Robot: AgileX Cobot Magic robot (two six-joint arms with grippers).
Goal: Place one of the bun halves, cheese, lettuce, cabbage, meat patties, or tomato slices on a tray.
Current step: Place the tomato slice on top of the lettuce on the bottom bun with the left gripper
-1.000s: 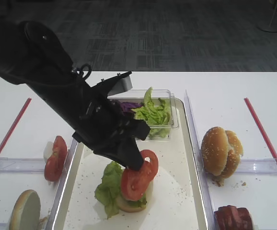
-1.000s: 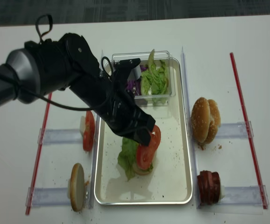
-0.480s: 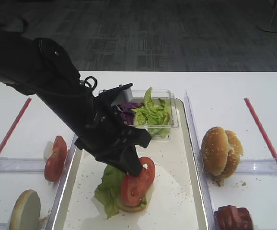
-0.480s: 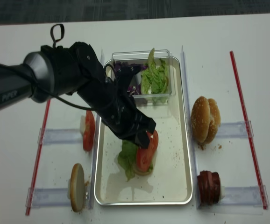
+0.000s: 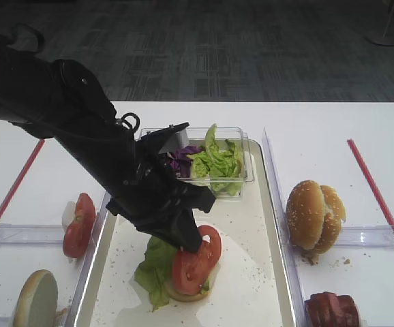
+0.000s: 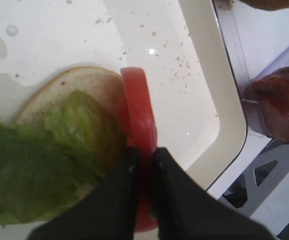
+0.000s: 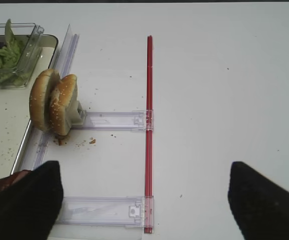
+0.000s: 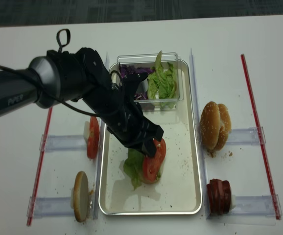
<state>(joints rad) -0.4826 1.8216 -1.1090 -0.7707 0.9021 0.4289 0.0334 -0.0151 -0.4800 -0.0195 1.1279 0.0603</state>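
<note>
White tabletop (image 5: 320,129) fills the scene, with dark patterned floor beyond its far edge. At the middle lies the tray (image 5: 270,225), long and silvery, its pale floor speckled with crumbs. On the tray's near half sits a bun half (image 6: 64,90) cut face up, with a ruffled lettuce leaf (image 5: 153,269) spread over it and spilling off to the left. The left gripper (image 5: 190,240) reaches in from the upper left and is clenched on a tomato slice (image 5: 195,259), which stands tilted on edge against the lettuce and bun (the wrist view shows the dark fingers (image 6: 117,200) pinching the slice's rim from both sides). At the tray's far end stands a clear plastic tub (image 5: 241,160) holding more green leaves on its right side and purple cabbage (image 5: 180,157) on its left.

Left of the tray, more tomato slices (image 5: 78,225) stand upright in a clear rack (image 5: 20,235), and a lone bun half (image 5: 35,300) stands nearer the viewer. Right of the tray, two sesame bun halves (image 5: 314,216) lean together on edge, with a dark red stack of discs (image 5: 332,310) near the front. Red strips (image 5: 374,191) run along both sides of the table.

The right gripper (image 7: 134,205) hangs over the right side of the table with its dark fingers spread wide apart, nothing between them
</note>
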